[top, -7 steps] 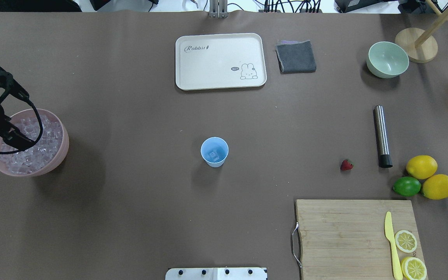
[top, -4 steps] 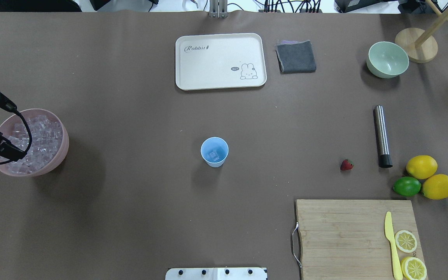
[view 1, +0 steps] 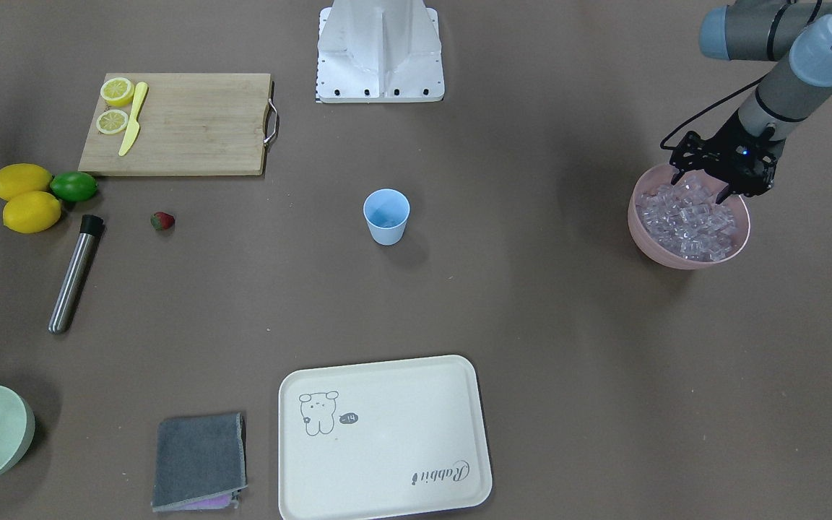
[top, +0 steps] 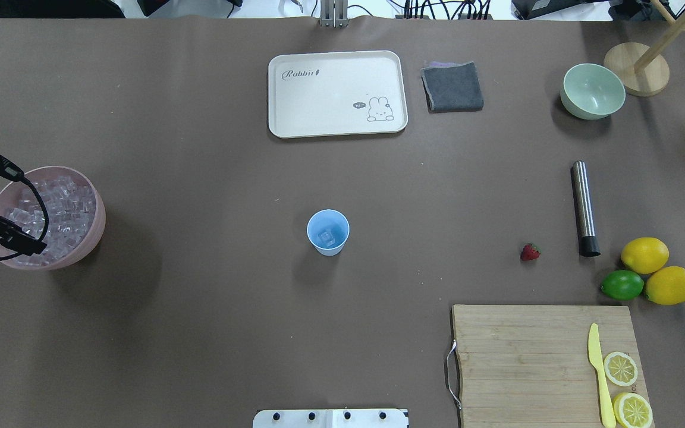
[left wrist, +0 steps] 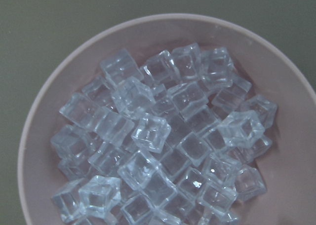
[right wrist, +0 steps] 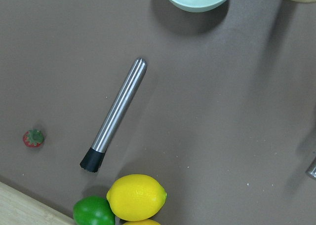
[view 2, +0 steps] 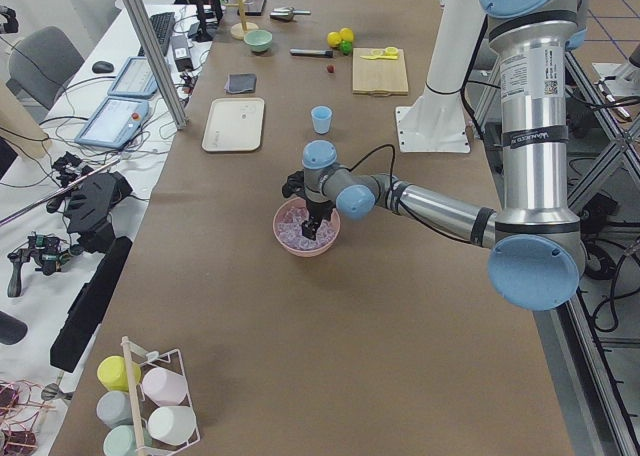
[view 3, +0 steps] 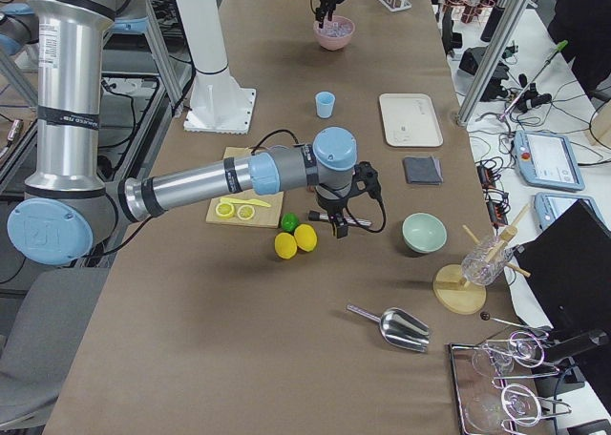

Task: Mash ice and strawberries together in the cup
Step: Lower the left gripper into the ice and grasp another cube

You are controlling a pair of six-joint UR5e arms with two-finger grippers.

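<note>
Over pink bowl (view 1: 636, 231) rim, left gripper (view 1: 701, 186) spread, perhaps touching ice (view 1: 698, 224); cup (view 1: 387, 217) well apart.

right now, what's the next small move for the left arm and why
Probably lower the left tool straight down into the ice and close on one cube. It hovers open over the bowl, apparently empty, and the cup seems to hold only one cube, so more ice looks needed before mashing.

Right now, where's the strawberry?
In the overhead view the strawberry lies alone right of centre, just left of the steel muddler and past the far edge of the cutting board.
</note>
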